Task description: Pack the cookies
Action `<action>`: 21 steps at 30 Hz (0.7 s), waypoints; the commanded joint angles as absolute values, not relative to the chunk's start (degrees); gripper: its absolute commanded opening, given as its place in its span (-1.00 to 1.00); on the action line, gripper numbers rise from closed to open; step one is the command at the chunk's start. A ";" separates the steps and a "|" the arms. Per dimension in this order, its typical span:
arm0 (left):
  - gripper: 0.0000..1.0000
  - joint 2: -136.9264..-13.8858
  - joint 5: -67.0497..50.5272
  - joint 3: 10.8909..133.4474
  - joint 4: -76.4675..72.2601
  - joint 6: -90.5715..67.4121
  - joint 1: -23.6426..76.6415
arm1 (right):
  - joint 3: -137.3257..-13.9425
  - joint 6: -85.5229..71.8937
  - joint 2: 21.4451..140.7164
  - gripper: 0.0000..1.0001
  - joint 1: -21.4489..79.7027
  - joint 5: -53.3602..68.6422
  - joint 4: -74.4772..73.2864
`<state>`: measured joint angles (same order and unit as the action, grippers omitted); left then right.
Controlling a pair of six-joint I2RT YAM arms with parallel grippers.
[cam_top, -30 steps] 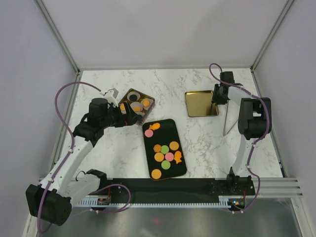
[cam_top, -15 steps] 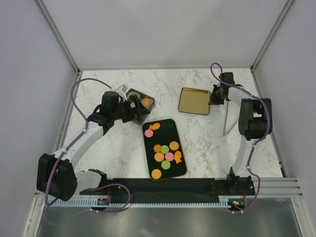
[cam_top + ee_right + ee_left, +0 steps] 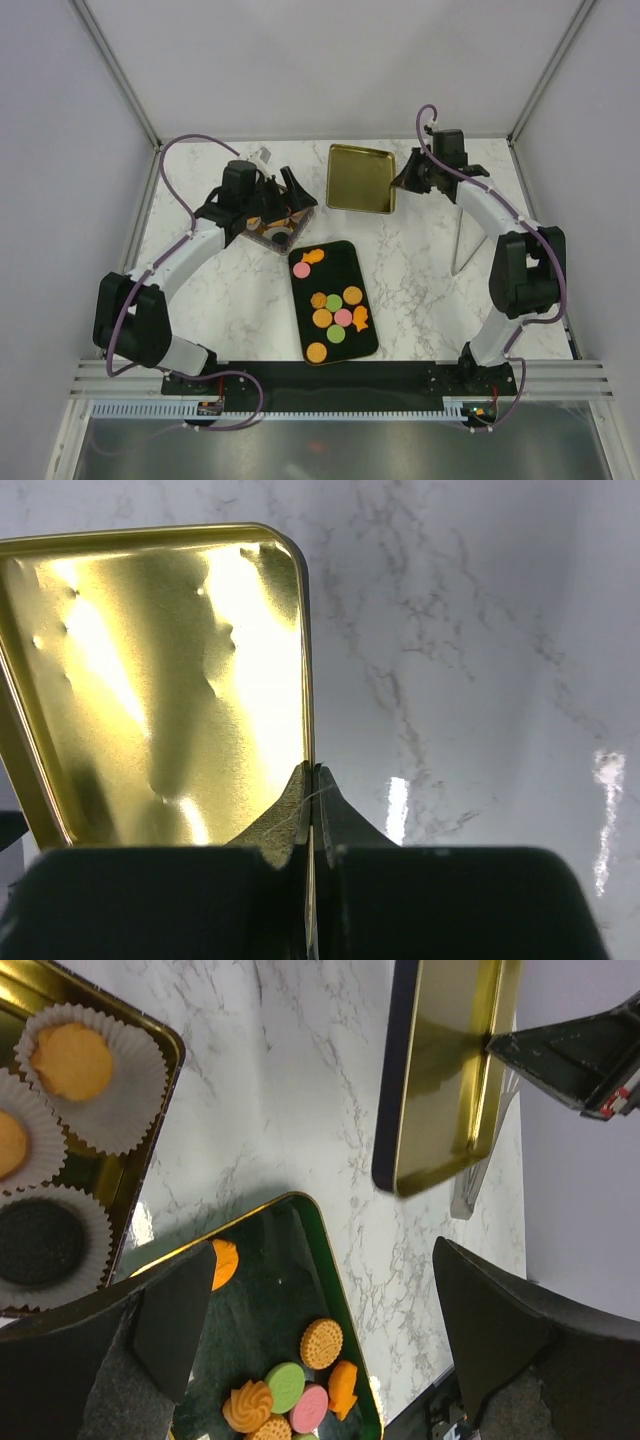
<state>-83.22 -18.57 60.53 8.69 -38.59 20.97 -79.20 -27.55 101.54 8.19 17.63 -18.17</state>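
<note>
The cookies [image 3: 335, 312], orange, pink and green, lie on a black tray [image 3: 312, 285] at the table's middle; the left wrist view shows some of them [image 3: 288, 1388]. Behind the tray stands a gold tin [image 3: 283, 235] with white paper cups, two of them holding orange cookies [image 3: 70, 1060] and one a dark one [image 3: 40, 1242]. My left gripper [image 3: 281, 200] hovers open over the tin and the tray's far end [image 3: 322, 1252], holding nothing. My right gripper [image 3: 408, 180] is shut on the rim [image 3: 311, 780] of the gold lid [image 3: 360, 178], which hangs tilted above the table [image 3: 150, 680].
A thin grey rod [image 3: 460, 243] leans at the right side of the marble table [image 3: 420, 270]. The enclosure's grey walls close in the left, right and back edges. The black tray's near end reaches the arms' base rail [image 3: 340, 385].
My right gripper has shut on the lid's edge, lifted it and carried it left and toward the back. My left arm has swung rightward and back over the tin, still open.
</note>
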 commanded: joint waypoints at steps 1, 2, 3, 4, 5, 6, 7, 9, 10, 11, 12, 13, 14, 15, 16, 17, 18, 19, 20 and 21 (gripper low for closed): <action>0.94 -84.72 -18.10 65.03 4.57 -40.25 20.92 | -79.80 -30.58 98.53 -1.00 11.77 20.13 -15.29; 0.94 -85.34 -18.37 65.39 4.40 -39.99 20.92 | -80.07 -30.59 98.18 -1.00 13.17 19.87 -15.38; 0.94 -85.60 -18.54 65.74 4.13 -39.99 20.92 | -80.16 -30.93 97.83 -1.00 13.88 19.86 -15.29; 0.94 -85.78 -18.54 65.92 3.52 -39.99 21.00 | -80.42 -31.29 97.65 -1.00 14.50 19.95 -15.21; 0.94 -85.96 -18.37 66.00 3.25 -40.08 20.92 | -80.51 -31.38 97.47 -1.00 15.89 20.30 -15.21; 0.94 -86.22 -18.28 66.18 3.16 -40.08 20.92 | -80.68 -31.29 97.47 -1.00 16.52 20.39 -15.21; 0.93 -86.22 -18.28 66.27 3.08 -40.08 20.92 | -80.51 -31.46 97.38 -1.00 17.05 20.39 -15.12; 0.86 -86.48 -18.54 66.36 3.08 -39.99 20.92 | -80.25 -31.90 97.21 -1.00 18.28 20.39 -14.68; 0.81 -86.57 -18.54 66.27 2.99 -39.90 20.92 | -79.72 -32.17 97.12 -1.00 18.37 20.48 -13.98; 0.69 -86.57 -18.46 66.10 3.08 -39.82 20.92 | -79.46 -32.95 97.12 -1.00 18.63 21.70 -13.45; 0.62 -86.31 -18.46 65.92 3.08 -39.81 20.92 | -79.28 -33.22 97.03 -1.00 18.89 22.32 -13.01; 0.54 -86.22 -18.46 65.83 3.08 -39.73 20.92 | -78.76 -33.31 96.94 -1.00 19.16 22.85 -12.22; 0.44 -86.22 -18.63 65.74 3.08 -39.64 20.92 | -78.58 -33.48 96.77 -1.00 19.51 22.94 -12.04; 0.29 -86.22 -18.55 65.83 3.16 -39.55 20.92 | -78.31 -33.23 96.51 -1.00 19.77 22.94 -11.95; 0.20 -85.96 -18.63 65.92 3.16 -39.55 20.83 | -77.88 -33.14 96.24 -1.00 19.95 22.94 -11.95; 0.09 -85.96 -18.72 66.00 3.34 -39.46 20.83 | -77.52 -32.87 95.81 -1.00 20.30 22.94 -11.87; -0.11 -85.87 -18.81 66.35 3.60 -39.38 20.83 | -77.17 -32.44 95.54 -1.00 20.39 22.94 -11.87; -0.21 -85.96 -18.90 66.53 3.78 -39.46 20.83 | -76.56 -32.08 95.19 -0.96 20.56 22.68 -11.78; -0.33 -85.96 -19.33 66.62 3.95 -39.29 20.83 | -76.29 -31.73 94.66 -0.94 20.83 22.41 -11.78; -0.54 -86.04 -19.60 67.06 4.65 -39.29 20.83 | -76.12 -30.77 94.31 -0.92 21.00 22.33 -11.69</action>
<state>-86.11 -18.57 64.14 5.85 -39.59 20.97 -76.49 -31.70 98.00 20.18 21.02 -15.11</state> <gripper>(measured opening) 0.276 0.036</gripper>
